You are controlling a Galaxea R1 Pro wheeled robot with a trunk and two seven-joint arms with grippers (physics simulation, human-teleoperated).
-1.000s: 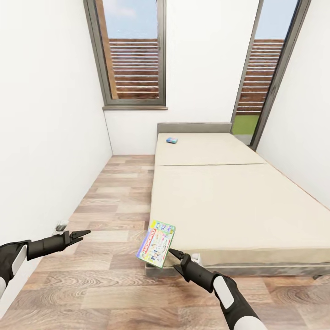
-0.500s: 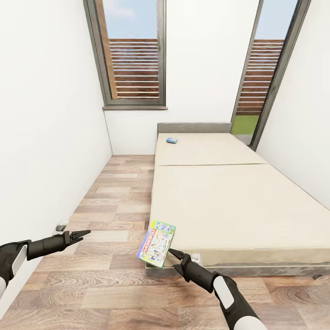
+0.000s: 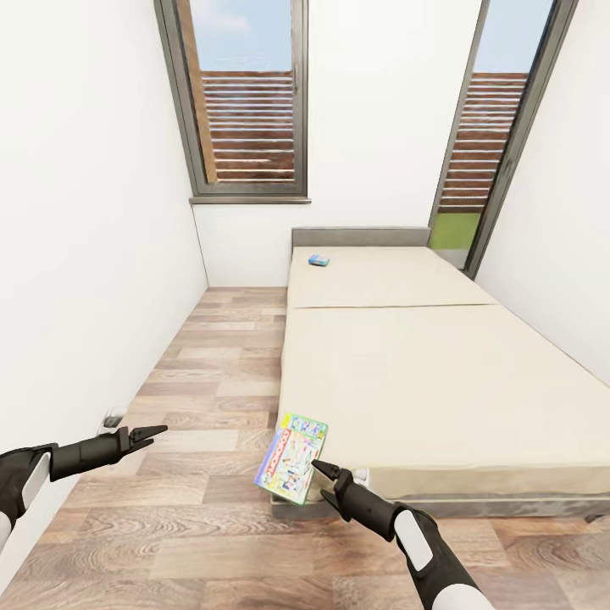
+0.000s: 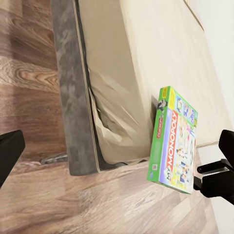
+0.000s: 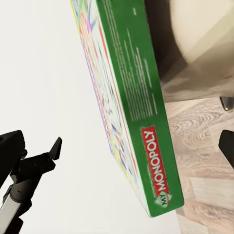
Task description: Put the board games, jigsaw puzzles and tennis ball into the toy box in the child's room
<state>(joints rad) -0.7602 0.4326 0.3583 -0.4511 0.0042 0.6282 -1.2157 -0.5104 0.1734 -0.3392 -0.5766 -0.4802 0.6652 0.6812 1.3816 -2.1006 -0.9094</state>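
No board game in hand, both on the bed

One board game (image 3: 291, 457) rests near the right tool (image 3: 318, 470), not held, on the foot corner of the bed (image 3: 440, 381), partly over the wood floor (image 3: 212, 398); the tool's tips are wide apart and don't grip the box; second small blue box (image 3: 318, 260), likely another game, lies flat near the headboard, well apart from both arms; toy box and desk are not in these frames.

Left tool (image 3: 148, 435) carries nothing and hovers over the floor near the wall; tips look close together in head view, but I cannot tell its state for certain.

Handling, judged: flat cardboard box, light, stiff across the face, glossy lid so likely slippery; a corner pinch leaves it free to swing or slide, and the lid may lift off the tray; a grip across the thin edge at mid-length would steady it better.

Writing: "MY MONOPOLY" on a red banner along the green side (image 5: 157, 168); "MONOPOLY" also reads on the lid (image 4: 171, 146); small print on the green edge too fine to read.
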